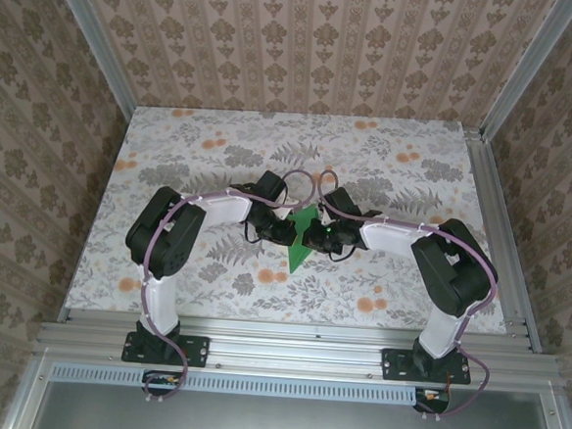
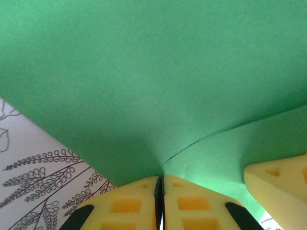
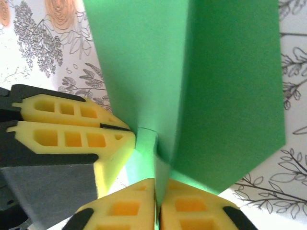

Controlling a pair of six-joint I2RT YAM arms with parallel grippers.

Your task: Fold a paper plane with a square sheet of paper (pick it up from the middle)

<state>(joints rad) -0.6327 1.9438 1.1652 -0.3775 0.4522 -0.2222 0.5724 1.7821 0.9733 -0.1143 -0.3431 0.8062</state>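
**Two pincers clamp one folded green sheet at mid-worktop**

Seen from above, both arms reach inward over the floral worktop (image 1: 222, 151) and meet near its middle. The folded green paper (image 1: 298, 255) is caught between them, its pointed end aimed toward the arm bases.

The left pincer (image 2: 160, 181) has its yellow fingers pressed together on the paper's edge. In the left wrist view a curved crease runs up and to the right from that grip, and the sheet spreads away from the fingers to cover most of the view. A yellow fingertip (image 2: 278, 179) of the other arm sits just beside it on the right, against the same sheet.

The right pincer (image 3: 156, 184) is likewise closed on the paper. It grips the bottom of a crease where two green panels meet, and one panel tapers to an angled corner over the worktop's leaf print. In that wrist view the left arm's yellow fingers (image 3: 72, 129) lie just to the left, pressed together and touching the paper at the same low spot. The two grips sit close side by side.
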